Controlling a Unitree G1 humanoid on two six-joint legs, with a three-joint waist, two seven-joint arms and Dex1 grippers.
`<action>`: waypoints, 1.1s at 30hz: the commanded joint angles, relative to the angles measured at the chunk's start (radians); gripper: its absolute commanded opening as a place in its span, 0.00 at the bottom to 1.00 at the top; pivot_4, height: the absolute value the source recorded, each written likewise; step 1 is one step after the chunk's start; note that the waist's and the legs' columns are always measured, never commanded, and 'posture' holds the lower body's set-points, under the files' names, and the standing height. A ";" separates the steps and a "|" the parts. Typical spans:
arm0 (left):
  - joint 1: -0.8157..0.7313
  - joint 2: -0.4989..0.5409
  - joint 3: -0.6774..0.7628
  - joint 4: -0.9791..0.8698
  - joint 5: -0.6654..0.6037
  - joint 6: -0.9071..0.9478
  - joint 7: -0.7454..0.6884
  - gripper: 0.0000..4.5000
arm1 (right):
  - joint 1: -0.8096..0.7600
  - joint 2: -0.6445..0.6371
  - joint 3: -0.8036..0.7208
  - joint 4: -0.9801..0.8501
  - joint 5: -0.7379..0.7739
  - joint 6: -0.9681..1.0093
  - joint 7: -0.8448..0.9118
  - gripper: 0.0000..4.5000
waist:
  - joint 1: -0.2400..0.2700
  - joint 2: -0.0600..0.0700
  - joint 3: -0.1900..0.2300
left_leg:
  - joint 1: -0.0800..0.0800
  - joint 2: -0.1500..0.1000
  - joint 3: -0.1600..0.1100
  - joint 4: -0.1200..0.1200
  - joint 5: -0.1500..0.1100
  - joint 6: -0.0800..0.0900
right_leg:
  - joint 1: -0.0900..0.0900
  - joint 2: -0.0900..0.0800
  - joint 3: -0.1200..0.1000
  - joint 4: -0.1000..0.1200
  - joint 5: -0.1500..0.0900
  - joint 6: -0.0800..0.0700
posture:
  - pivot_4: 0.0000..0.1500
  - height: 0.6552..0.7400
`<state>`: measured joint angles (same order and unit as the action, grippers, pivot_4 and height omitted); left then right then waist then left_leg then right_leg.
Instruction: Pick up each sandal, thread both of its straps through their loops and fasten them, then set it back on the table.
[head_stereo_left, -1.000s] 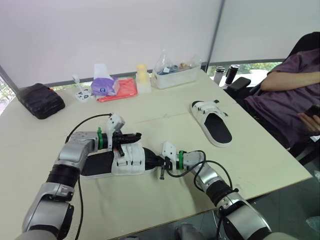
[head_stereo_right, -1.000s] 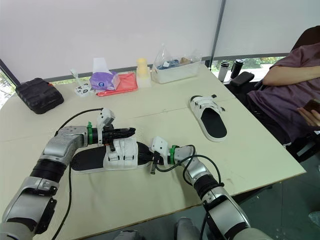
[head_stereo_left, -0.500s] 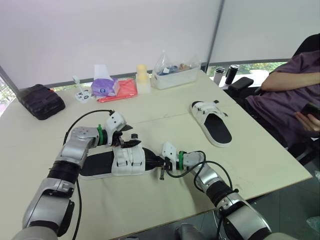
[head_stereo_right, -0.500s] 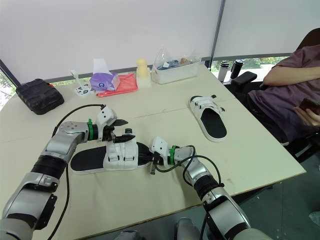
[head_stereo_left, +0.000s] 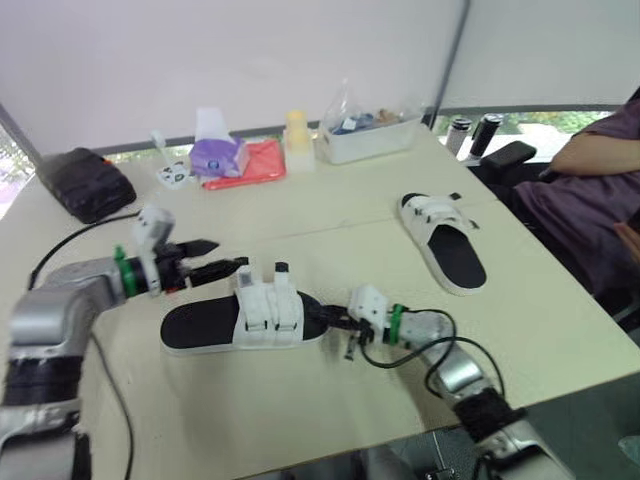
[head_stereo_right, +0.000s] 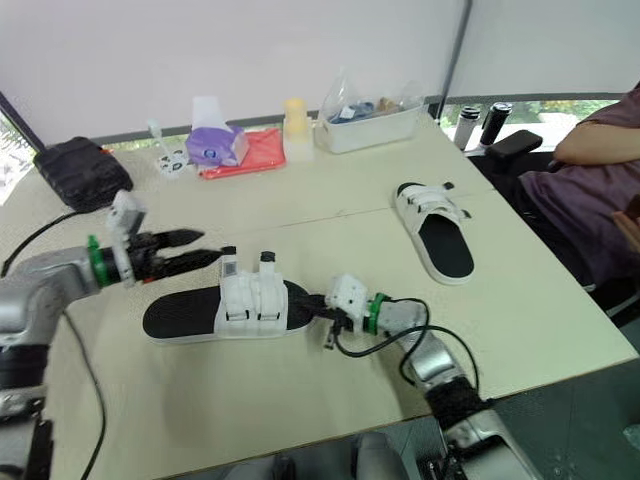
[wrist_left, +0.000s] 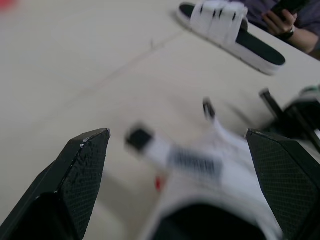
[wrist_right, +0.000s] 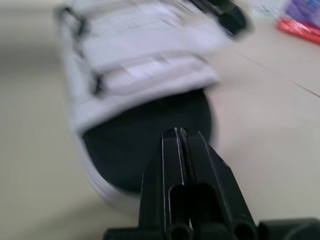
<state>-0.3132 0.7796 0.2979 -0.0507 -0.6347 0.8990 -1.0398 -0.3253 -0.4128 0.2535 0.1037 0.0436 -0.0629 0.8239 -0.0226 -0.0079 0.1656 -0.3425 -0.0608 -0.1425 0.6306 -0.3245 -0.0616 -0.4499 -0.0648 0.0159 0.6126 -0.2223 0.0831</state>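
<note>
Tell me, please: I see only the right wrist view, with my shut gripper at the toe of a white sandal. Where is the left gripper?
Observer: The left gripper is open and points at the sandal's raised strap ends from the robot's left.
Operator: And the other sandal?
Observer: The second sandal lies flat on the table, farther away on the robot's right; nothing touches it.
Operator: Is somebody near?
Observer: Yes, a person sits at the table's right edge, beyond that sandal.
</note>
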 joint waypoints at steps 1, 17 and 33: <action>0.059 0.029 0.069 -0.064 -0.078 0.083 0.018 1.00 | 0.050 -0.052 -0.055 -0.169 0.012 0.097 -0.022 0.00 | 0.014 -0.006 0.010 | -0.001 0.000 0.000 0.001 0.000 0.001 | 0.000 0.000 0.000 -0.001 0.000 0.000 | 1.00 1.00; 0.026 -0.184 -0.071 -0.058 -0.220 0.192 0.131 1.00 | 0.208 -0.238 -0.322 -0.655 0.146 0.501 -0.100 0.00 | 0.016 -0.008 0.027 | -0.015 0.001 0.003 0.008 -0.001 0.001 | -0.011 -0.001 -0.001 -0.002 0.003 0.002 | 1.00 1.00; -0.199 -0.316 -0.229 0.170 -0.165 0.174 0.088 0.03 | 0.266 -0.226 -0.311 -0.689 0.137 0.505 -0.182 0.00 | 0.036 -0.008 0.027 | -0.015 -0.001 0.004 0.018 -0.001 0.002 | -0.007 0.000 -0.001 0.000 0.007 0.004 | 1.00 1.00</action>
<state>-0.5040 0.4647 0.0609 0.1414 -0.7915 1.0680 -0.9576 -0.0590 -0.6430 -0.0337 -0.5450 0.1745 0.4495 0.6553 0.0131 -0.0161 0.1921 -0.3571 -0.0619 -0.1381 0.6488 -0.3255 -0.0596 -0.4571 -0.0652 0.0153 0.6130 -0.2150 0.0867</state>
